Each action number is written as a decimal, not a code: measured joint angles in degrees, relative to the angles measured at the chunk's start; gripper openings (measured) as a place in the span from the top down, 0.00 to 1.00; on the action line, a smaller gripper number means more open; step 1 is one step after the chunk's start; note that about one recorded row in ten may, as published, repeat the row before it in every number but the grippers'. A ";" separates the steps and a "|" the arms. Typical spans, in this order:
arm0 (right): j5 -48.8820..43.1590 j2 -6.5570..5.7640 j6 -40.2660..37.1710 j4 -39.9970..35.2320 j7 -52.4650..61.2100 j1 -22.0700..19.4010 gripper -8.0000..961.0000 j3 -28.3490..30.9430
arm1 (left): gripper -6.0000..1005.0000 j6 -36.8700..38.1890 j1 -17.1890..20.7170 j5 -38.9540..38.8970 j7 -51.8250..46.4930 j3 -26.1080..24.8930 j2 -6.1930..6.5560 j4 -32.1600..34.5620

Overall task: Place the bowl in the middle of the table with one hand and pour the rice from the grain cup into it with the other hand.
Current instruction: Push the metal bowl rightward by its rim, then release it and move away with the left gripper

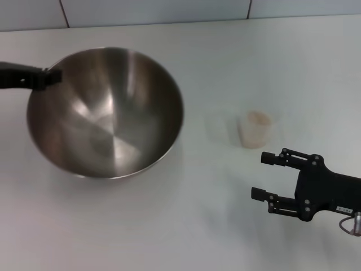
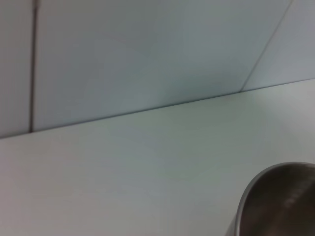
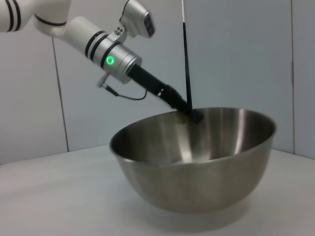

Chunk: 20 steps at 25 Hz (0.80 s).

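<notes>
Steel bowl (image 1: pixel 105 113) held up tilted, one cup (image 1: pixel 255 129) waiting

Left gripper (image 1: pixel 52 77) pinches the bowl's left rim, its arm cut off at the edge. Right gripper (image 1: pixel 267 175), fingers spread wide, hovers near the cup on the table (image 1: pixel 225 226); rice inside is hard to make out.

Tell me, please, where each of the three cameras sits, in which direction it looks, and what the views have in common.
Head view: high, looking down on the table; bowl, grain cup, left gripper on the rim, open right gripper.
Left wrist view: low, facing the wall; only the bowl's rim, no own fingers.
Right wrist view: low, side-on; bowl, left gripper.
Shared: the bowl, all three.
</notes>
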 joint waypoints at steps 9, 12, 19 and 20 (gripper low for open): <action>-0.02 0.03 0.04 -0.09 -0.03 -0.11 0.21 0.00 | 0.95 -0.33 -6.95 -0.01 -0.60 0.79 -0.23 -6.99; -0.02 0.05 0.04 -0.09 -0.03 -0.02 0.20 0.00 | 0.95 -0.70 -8.21 -0.01 -0.32 0.85 -0.24 -8.82; -0.02 0.14 0.03 -0.09 0.01 0.13 0.20 0.00 | 0.95 -3.89 -11.03 -0.31 0.06 4.28 -0.38 -13.43; -0.02 0.17 0.03 -0.09 0.03 0.13 0.20 0.00 | 0.95 -4.67 -11.10 -0.31 0.07 5.16 -0.38 -13.74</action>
